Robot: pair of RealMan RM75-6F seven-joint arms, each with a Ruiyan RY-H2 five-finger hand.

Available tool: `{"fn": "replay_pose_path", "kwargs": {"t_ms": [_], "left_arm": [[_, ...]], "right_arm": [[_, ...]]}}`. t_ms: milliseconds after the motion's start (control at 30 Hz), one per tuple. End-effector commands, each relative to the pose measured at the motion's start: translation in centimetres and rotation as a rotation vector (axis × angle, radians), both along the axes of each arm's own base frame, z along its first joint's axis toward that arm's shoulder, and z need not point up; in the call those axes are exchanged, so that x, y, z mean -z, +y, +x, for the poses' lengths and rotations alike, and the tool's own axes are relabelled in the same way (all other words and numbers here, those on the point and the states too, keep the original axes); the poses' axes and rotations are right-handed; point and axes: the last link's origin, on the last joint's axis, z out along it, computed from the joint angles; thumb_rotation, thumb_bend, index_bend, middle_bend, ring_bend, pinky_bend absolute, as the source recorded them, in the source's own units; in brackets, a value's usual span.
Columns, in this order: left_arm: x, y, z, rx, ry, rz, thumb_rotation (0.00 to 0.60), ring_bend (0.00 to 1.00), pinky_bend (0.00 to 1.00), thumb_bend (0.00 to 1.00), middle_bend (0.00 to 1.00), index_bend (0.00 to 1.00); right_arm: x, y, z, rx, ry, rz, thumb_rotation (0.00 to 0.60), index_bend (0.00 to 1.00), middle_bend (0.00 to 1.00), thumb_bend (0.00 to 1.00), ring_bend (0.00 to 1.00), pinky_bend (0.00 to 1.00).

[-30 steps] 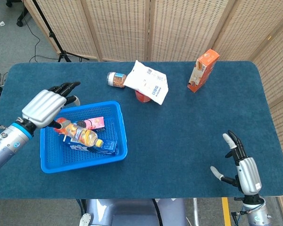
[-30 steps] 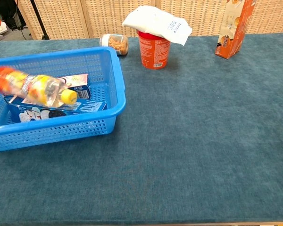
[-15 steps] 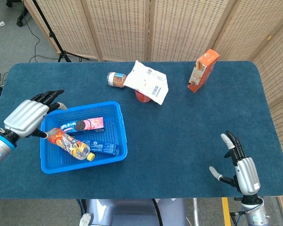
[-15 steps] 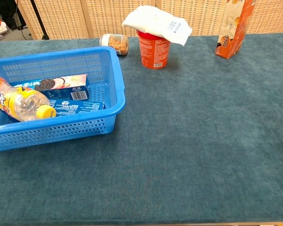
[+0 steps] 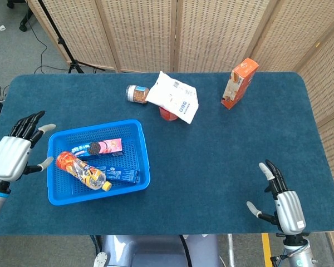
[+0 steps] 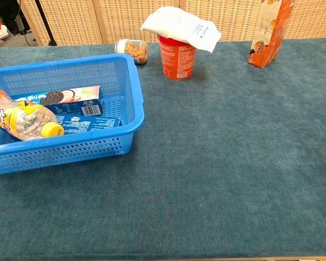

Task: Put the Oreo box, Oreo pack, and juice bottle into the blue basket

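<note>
Now the juice bottle (image 5: 81, 171) is seen lying in the blue basket (image 5: 141, 139) on the Oreo box (image 5: 120, 175), and both the left hand (image 5: 14, 153) and right hand (image 5: 281, 202) are held empty with fingers spread.

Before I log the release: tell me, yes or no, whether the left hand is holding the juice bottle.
No: the left hand is open beside the blue basket, and the juice bottle lies inside it.

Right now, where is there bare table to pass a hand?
Free: the wide stretch between the blue basket and right hand, below the orange carton. Crowded: the back edge around the red cup and jar.
</note>
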Motion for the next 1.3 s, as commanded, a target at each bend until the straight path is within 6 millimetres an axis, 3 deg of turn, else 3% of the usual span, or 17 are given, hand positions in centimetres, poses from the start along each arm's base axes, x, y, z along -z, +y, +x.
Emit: {"fn": "replay_pose_path", "kwargs": {"t_ms": [33, 233, 400, 600, 733, 1300], "left_arm": [[1.0, -1.5, -2.6, -0.049, -0.022, 0.047, 0.600, 0.00, 0.10, 0.22, 0.00, 0.22], [2.4, -3.2, -5.0, -0.075, 0.028, 0.120, 0.600, 0.00, 0.10, 0.22, 0.00, 0.22], [3.0, -3.9, -6.5, -0.100, 0.046, 0.128, 0.600, 0.00, 0.10, 0.22, 0.00, 0.22], [3.3, -4.3, -7.9, -0.129, 0.060, 0.116, 0.600, 0.00, 0.10, 0.23, 0.00, 0.22], [3.4, -4.2, -8.0, -0.122, 0.079, 0.124, 0.600, 0.00, 0.10, 0.23, 0.00, 0.22], [2.5, -4.0, -8.8, -0.161, 0.118, 0.143, 0.600, 0.00, 0.10, 0.23, 0.00, 0.22]], "right_arm": [[-0.2, 0.0, -0.2, 0.066, 0.033, 0.035, 0.600, 0.00, 0.00, 0.23, 0.00, 0.46], [-0.2, -0.6, -0.6, -0.023, 0.121, -0.019, 0.600, 0.00, 0.00, 0.23, 0.00, 0.46], [-0.4, -1.2, -1.5, -0.063, 0.267, -0.073, 0.600, 0.00, 0.00, 0.23, 0.00, 0.36], [-0.5, -1.7, -3.0, -0.056, 0.522, -0.089, 0.600, 0.00, 0.00, 0.21, 0.00, 0.13], [-0.4, -1.8, -3.6, -0.012, 0.577, -0.027, 0.600, 0.00, 0.00, 0.21, 0.00, 0.01], [-0.6, -1.8, -3.3, 0.010, 0.612, 0.005, 0.600, 0.00, 0.00, 0.21, 0.00, 0.00]]}}
